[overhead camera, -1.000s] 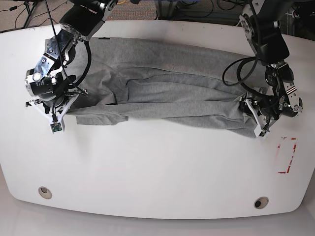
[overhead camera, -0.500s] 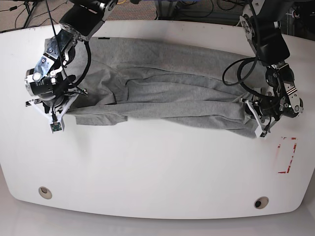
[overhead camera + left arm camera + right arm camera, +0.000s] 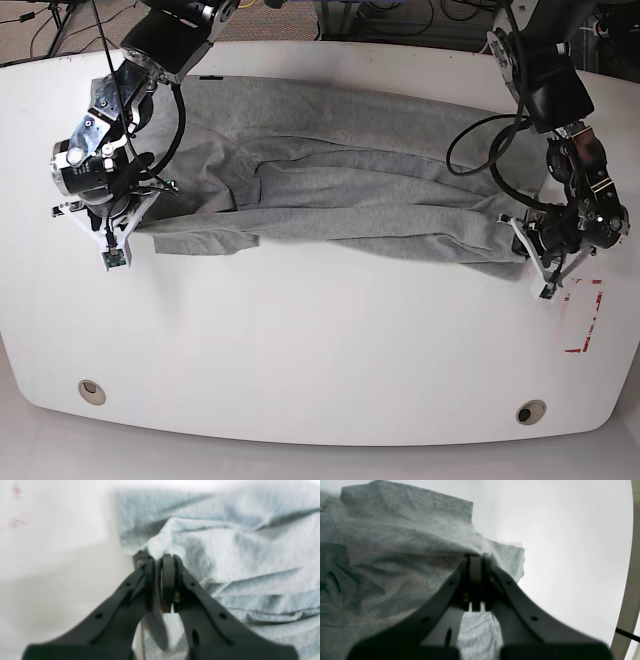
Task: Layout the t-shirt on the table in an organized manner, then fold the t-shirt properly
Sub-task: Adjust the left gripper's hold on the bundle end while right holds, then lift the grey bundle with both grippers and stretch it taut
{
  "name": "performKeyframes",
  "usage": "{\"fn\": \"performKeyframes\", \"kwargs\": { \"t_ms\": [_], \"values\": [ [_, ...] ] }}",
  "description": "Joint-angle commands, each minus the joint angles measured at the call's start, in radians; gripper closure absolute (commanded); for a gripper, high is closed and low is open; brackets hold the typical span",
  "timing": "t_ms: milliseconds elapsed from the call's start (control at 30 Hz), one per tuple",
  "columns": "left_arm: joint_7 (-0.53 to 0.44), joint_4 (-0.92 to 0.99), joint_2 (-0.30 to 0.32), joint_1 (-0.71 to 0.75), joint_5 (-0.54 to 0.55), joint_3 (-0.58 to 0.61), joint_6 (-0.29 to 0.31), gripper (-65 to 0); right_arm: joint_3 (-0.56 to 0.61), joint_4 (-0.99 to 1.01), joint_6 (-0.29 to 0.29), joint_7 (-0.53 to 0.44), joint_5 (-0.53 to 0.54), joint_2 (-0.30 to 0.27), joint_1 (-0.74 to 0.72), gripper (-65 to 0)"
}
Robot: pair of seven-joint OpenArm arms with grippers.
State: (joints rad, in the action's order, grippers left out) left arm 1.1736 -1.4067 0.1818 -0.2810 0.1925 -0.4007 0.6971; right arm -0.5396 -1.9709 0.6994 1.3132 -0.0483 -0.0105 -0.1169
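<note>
Base view shows the left gripper (image 3: 535, 262) now shifted right, both grippers pinching the t-shirt (image 3: 380, 190), seemingly tensioning its fold.

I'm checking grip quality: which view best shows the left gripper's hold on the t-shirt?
The left wrist view: the left gripper shows up close, shut on the t-shirt. The base view shows it small, its tips hard to make out; the right wrist view doesn't show it.
</note>
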Motion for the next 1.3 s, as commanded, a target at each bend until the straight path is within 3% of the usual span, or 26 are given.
{"fn": "performKeyframes", "kwargs": {
  "t_ms": [0,367,1267],
  "values": [
    [0.004,-0.023,0.017,-0.019,0.006,-0.004,0.001,-2.2,-0.001,-0.017,-0.001,-0.017,0.001,-0.009,-0.019,0.0],
    [0.022,-0.041,0.045,-0.021,0.008,-0.005,0.001,-0.4,-0.001,-0.017,-0.001,-0.017,0.000,-0.009,-0.019,0.0],
    [0.041,-0.084,0.043,-0.013,0.006,-0.062,0.001,-0.3,-0.003,-0.034,-0.001,-0.014,-0.002,-0.009,-0.017,0.0]
  ]
}}
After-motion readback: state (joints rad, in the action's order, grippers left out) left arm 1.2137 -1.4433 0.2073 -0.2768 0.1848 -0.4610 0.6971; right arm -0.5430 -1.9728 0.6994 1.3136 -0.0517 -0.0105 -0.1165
